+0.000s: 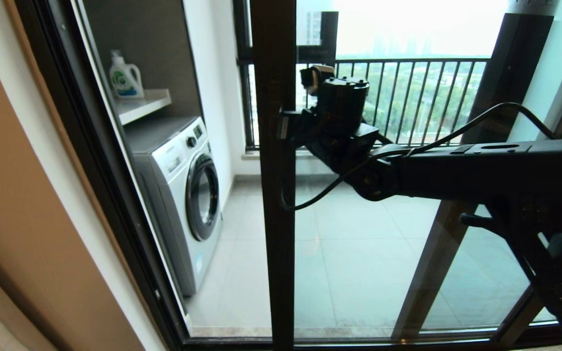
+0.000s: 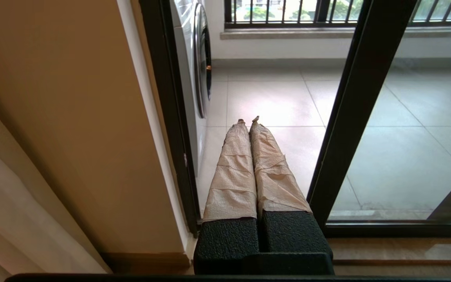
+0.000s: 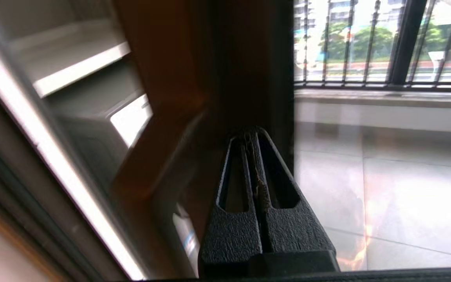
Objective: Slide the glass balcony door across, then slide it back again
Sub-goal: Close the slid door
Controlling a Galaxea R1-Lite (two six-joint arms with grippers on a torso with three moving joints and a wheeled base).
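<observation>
The glass balcony door (image 1: 276,234) stands partly slid across, its dark brown upright frame edge in the middle of the head view and its glass to the right of that edge. My right gripper (image 1: 285,127) reaches from the right at mid height, shut, tips against that edge. In the right wrist view the right gripper (image 3: 251,137) is shut on nothing and presses the door's dark frame (image 3: 241,70). No bar handle shows clearly. My left gripper (image 2: 248,121), shut with tape-wrapped fingers, hangs low by the sill, pointing into the gap left of the door edge (image 2: 356,117).
A white washing machine (image 1: 183,195) stands on the balcony at the left, under a shelf (image 1: 144,105) with a detergent bottle (image 1: 125,78). The fixed outer frame (image 1: 95,161) borders a beige wall. A second dark-framed panel (image 1: 456,219) and the barred railing (image 1: 408,97) lie behind.
</observation>
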